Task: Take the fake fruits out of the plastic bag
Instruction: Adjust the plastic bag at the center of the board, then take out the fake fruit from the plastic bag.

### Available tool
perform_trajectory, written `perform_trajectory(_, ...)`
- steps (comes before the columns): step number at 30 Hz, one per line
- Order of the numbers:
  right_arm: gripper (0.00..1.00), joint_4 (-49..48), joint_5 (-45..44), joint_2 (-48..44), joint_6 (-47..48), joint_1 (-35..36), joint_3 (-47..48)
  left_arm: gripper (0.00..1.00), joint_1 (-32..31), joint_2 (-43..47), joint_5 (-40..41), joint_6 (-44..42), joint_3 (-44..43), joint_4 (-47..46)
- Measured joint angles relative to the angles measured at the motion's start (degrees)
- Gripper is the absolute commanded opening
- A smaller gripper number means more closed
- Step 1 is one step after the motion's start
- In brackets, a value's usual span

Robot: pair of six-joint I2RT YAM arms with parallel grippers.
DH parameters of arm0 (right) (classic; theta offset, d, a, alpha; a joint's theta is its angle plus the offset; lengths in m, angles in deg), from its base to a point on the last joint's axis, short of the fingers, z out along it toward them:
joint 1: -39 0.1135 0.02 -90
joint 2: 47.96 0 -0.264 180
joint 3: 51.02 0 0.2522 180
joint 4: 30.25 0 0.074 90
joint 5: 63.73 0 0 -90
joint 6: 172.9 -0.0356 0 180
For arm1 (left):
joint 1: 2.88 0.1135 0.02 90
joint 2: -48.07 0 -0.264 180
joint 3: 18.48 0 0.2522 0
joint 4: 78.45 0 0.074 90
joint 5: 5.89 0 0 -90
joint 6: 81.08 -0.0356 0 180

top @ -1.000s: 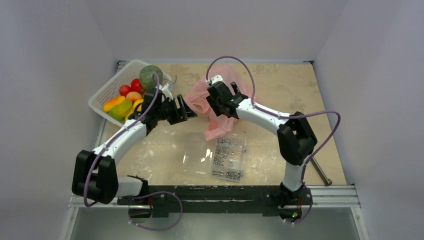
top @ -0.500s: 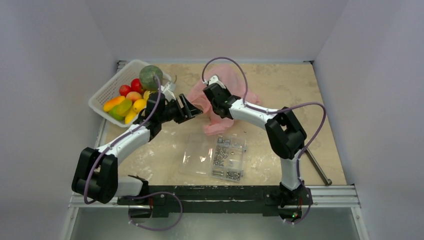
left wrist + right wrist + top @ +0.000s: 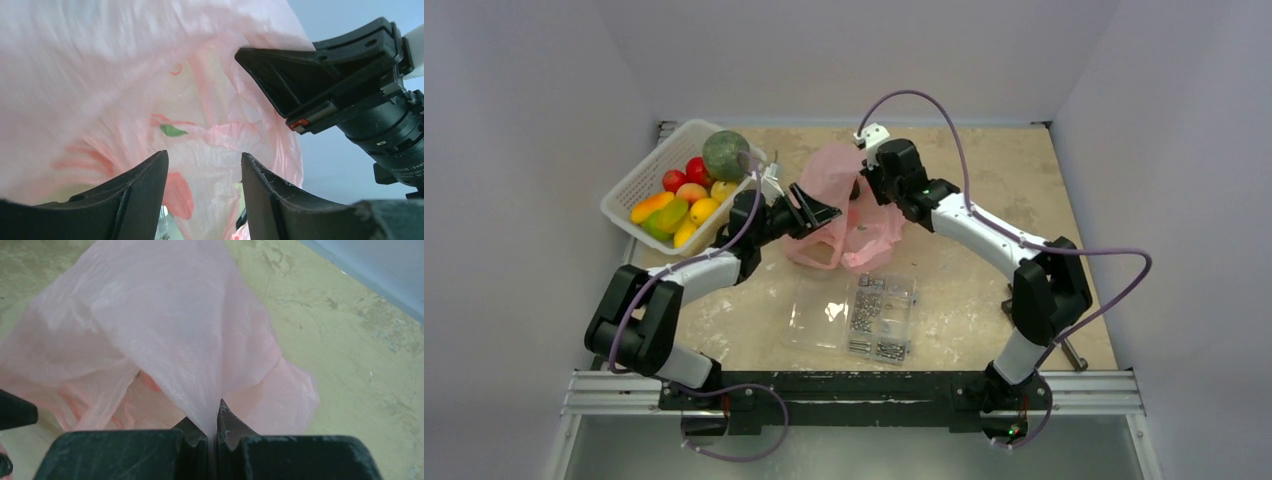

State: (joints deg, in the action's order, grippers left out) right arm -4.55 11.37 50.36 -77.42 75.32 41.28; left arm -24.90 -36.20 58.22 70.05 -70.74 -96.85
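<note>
The pink plastic bag (image 3: 839, 215) rests on the table, bunched at its top. My right gripper (image 3: 862, 186) is shut on that top fold; in the right wrist view its fingertips (image 3: 212, 426) pinch the thin film of the bag (image 3: 165, 330). My left gripper (image 3: 824, 213) is open at the bag's left side, and in its wrist view the bag (image 3: 125, 75) fills the space ahead of the gripper (image 3: 204, 170). A red patch (image 3: 177, 195) shows through the film; I cannot tell what it is. Fake fruits, among them the grey-green melon (image 3: 726, 155), lie in the white basket (image 3: 637, 176).
A flat clear case of metal screws (image 3: 856, 312) lies on the table just in front of the bag. A metal rod (image 3: 1064, 345) lies at the right near edge. The basket stands at the back left, close to my left arm.
My right gripper shut on the bag's top and raised it up and back. My left gripper moved right, up against the bag, and its jaws narrowed a little.
</note>
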Motion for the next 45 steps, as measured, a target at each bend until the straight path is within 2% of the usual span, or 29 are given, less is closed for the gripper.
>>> perform_trajectory(5, 0.0, -2.12, 10.23, -3.52, -0.39, -4.24, -3.96, 0.51, -1.66, -2.64, 3.39, -0.79, -1.86, -1.97)
perform_trajectory(12, 0.0, -2.1, 17.81, -1.62, -4.44, -4.35, -3.93, 0.54, -6.86, -9.14, 6.05, -3.82, -8.31, -0.24)
perform_trajectory(20, 0.0, -1.27, 22.05, -1.53, -10.97, -4.28, -3.74, 0.58, -9.97, -13.51, 12.66, -10.38, -15.15, 10.32)
perform_trajectory(25, 0.0, 1.03, 23.58, -1.53, -14.64, -4.28, -1.95, 0.59, -13.7, -14.73, 22.6, -15.19, -18.18, 15.45)
perform_trajectory(31, 0.0, 1.16, 24.94, -1.53, -17.09, -4.83, -0.85, 0.52, -20.11, -14.91, 31.93, -20.44, -18.03, 15.56)
perform_trajectory(36, 0.0, 1.36, 25.09, -1.53, -17.9, -4.96, -0.85, 0.57, -20.81, -17.53, 40.48, -24.48, -19.08, 15.15)
perform_trajectory(41, 0.0, 1.44, 25.46, -1.77, -18.05, -4.87, -0.85, 0.6, -21.09, -17.9, 52.48, -30.34, -21.66, 19.58)
perform_trajectory(45, 0.0, 1.44, 25.57, -2.91, -17.88, -4.94, -0.87, 0.65, -20.74, -17.33, 58.34, -35.43, -23.54, 20.44)
